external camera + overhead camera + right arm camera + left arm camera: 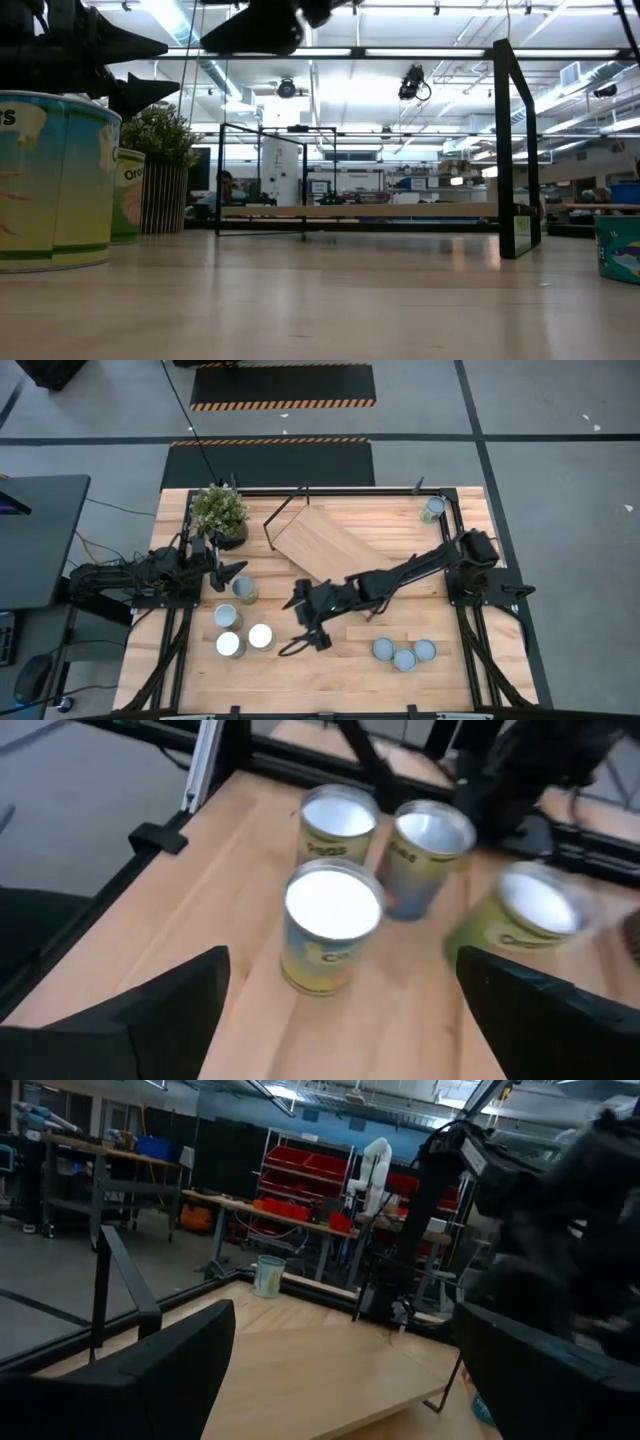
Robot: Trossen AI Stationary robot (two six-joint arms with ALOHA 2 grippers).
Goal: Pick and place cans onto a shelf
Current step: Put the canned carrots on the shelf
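My right gripper (305,642) hangs over the lower middle of the frame with its fingers spread wide and nothing between them, pointing toward the group of four cans (240,622) at lower left. My left gripper (232,576) sits at middle left beside the potted plant (219,512), fingers apart and empty. The shelf (335,545) lies skewed at upper centre. Three cans (404,653) cluster at lower right, and one can (433,510) stands at the upper right corner.

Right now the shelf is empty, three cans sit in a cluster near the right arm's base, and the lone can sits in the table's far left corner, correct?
Not quite: the high view shows the lone can in the far right corner. The shelf is bare, and the three cans cluster as you say.
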